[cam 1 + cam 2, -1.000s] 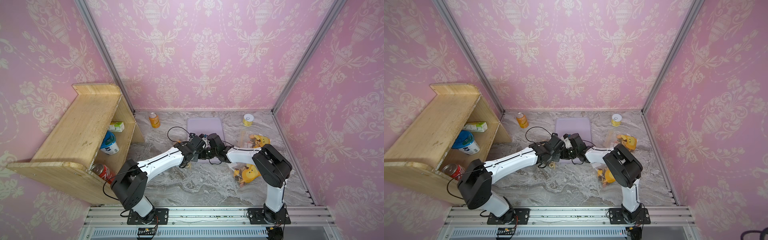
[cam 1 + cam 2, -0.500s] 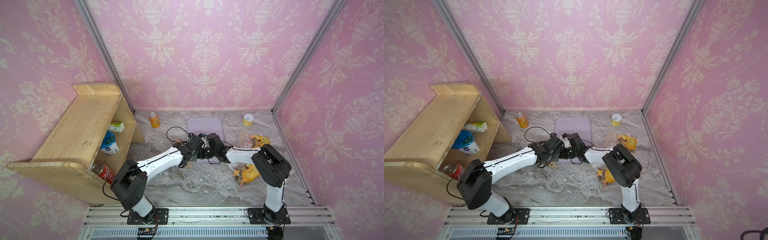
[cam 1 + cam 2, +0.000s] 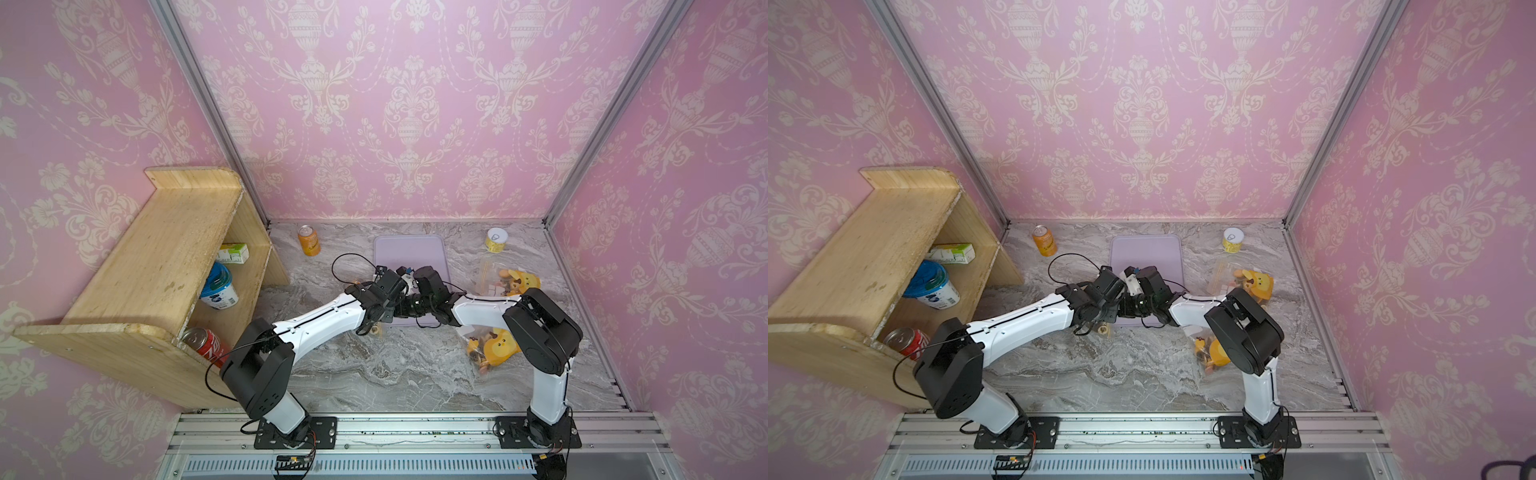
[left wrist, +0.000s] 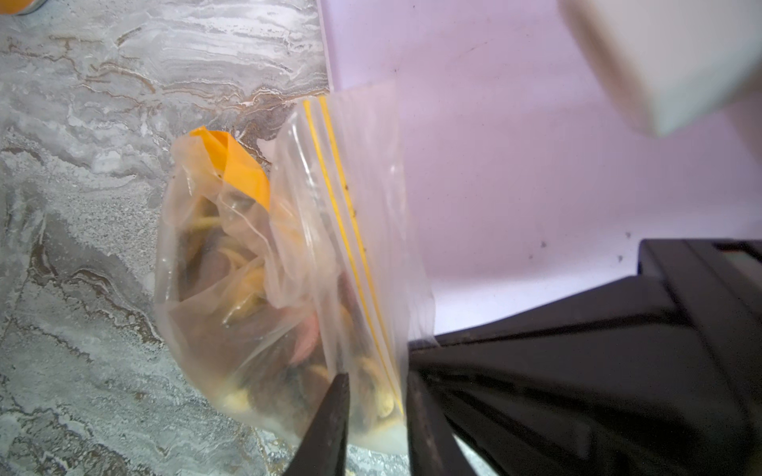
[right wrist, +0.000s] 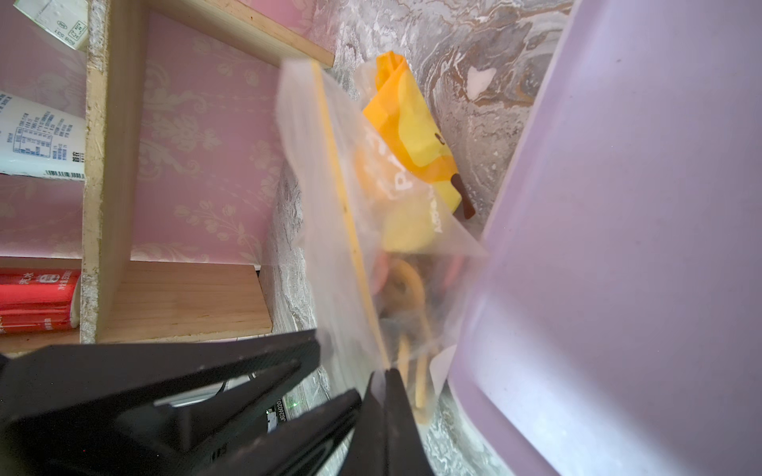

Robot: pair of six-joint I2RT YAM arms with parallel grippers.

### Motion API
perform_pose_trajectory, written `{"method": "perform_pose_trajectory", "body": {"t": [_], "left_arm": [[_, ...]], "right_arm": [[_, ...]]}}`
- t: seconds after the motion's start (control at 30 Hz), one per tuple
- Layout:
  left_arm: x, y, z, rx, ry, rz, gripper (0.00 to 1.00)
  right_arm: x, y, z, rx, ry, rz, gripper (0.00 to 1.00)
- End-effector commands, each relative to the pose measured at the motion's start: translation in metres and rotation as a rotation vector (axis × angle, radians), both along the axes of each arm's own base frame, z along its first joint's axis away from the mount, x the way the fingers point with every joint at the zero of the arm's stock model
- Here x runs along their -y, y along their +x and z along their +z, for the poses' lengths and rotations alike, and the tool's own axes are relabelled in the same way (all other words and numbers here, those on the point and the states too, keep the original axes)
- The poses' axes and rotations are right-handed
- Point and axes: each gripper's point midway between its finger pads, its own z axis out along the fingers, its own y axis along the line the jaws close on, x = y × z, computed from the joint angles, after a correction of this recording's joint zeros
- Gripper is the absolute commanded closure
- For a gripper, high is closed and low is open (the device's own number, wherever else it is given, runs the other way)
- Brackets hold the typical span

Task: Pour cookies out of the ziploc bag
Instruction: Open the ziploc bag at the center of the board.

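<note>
Ziploc bag [image 4: 288,247] at the lilac tray's [image 4: 536,165] edge, brown and pink cookies [image 4: 305,342] inside.
My right pincer [image 5: 385,391] is clenched on its yellow zip strip; my left pincer [image 4: 377,383] stands slightly parted, the same strip between its fingers.

Marble table [image 3: 395,374], seen in both top views

A wooden shelf [image 3: 166,266] stands on its left side; an orange can [image 3: 308,240] is upright near the back wall; a lavender tray [image 3: 409,253] lies flat at back centre; a yellow tin [image 3: 496,240] is upright at back right; the far zip bag [image 3: 490,270] lies near the tin; the near zip bag [image 3: 494,347] lies toward the front; both show cookies [image 3: 503,273] and a yellow cartoon face.
</note>
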Motion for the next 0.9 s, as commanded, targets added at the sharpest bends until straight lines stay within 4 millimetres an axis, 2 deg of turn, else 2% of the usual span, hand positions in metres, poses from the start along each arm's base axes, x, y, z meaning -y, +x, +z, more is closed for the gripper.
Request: {"method": "perform_pose_trajectory", "body": {"t": [0.0, 0.1, 0.27, 0.43, 0.73, 0.87], "left_arm": [[0.003, -0.002, 0.000, -0.004, -0.045, -0.006, 0.73], [0.005, 0.000, 0.004, 0.024, -0.076, -0.008, 0.70], [0.008, -0.001, -0.003, -0.008, -0.081, -0.017, 0.71], [0.004, -0.001, -0.013, -0.042, -0.049, 0.001, 0.82], [0.001, -0.001, -0.018, -0.057, -0.046, 0.017, 0.89], [0.003, -0.001, -0.018, -0.061, -0.056, 0.011, 0.98]], "right_arm": [[0.000, -0.004, -0.004, -0.012, 0.007, 0.007, 1.00], [0.000, -0.005, -0.005, -0.014, 0.005, 0.006, 1.00], [0.001, -0.005, -0.004, -0.016, 0.011, 0.004, 1.00], [0.004, -0.006, -0.001, -0.008, 0.017, -0.001, 1.00], [0.007, -0.006, 0.002, -0.002, 0.019, -0.008, 1.00], [0.009, -0.005, 0.000, -0.004, 0.015, -0.017, 1.00]]}}
